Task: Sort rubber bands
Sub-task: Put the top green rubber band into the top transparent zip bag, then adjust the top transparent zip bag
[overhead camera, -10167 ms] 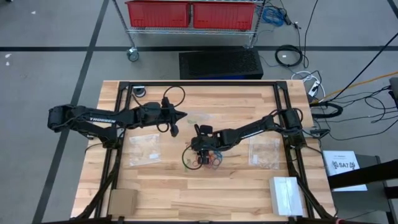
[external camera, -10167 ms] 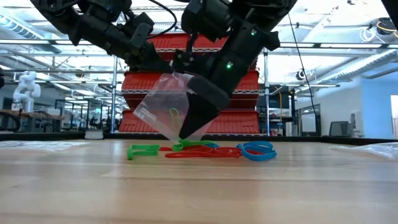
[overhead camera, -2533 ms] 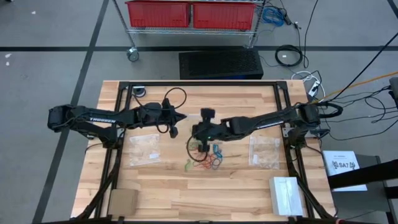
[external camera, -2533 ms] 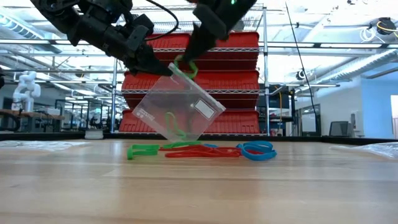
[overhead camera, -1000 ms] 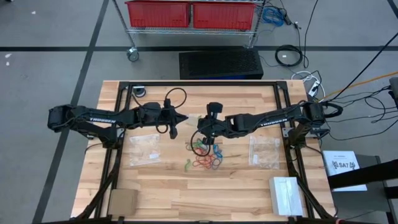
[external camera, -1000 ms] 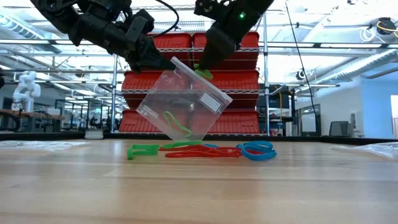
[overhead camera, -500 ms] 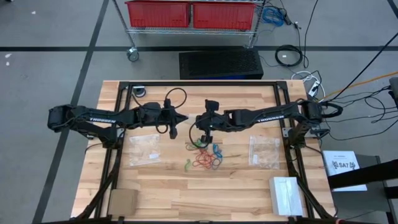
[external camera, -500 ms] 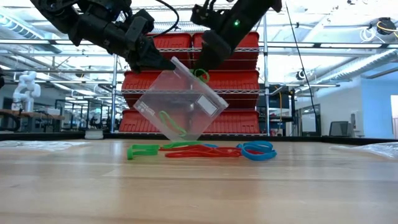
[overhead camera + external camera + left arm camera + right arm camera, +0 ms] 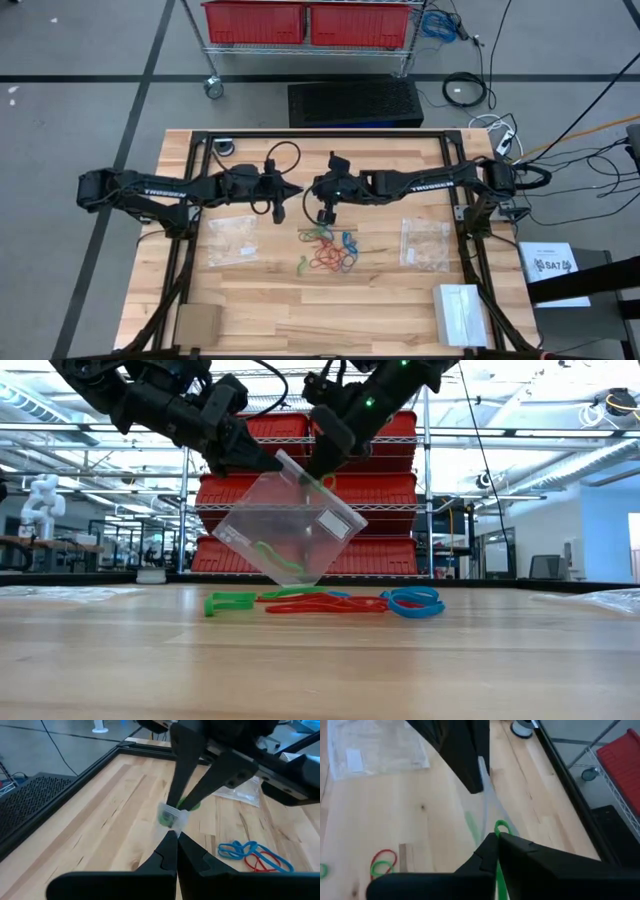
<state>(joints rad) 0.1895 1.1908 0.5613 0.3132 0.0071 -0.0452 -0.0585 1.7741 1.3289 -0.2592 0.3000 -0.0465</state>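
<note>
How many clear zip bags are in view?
3. One flat on the table's left side, one flat on its right side, one held up mid-table by the left gripper, green bands inside. None seem hidden.

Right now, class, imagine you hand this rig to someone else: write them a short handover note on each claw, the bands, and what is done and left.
Left claw: shut on the upper edge of the clear bag, holding it tilted above the table.
Right claw: shut on a green band at the bag's mouth, not yet dropped in.
Done: one green band already lies inside the bag.
Left: the pile of green, red and blue bands on the table below. Two flat bags lie either side of it; what they hold I cannot tell.
</note>
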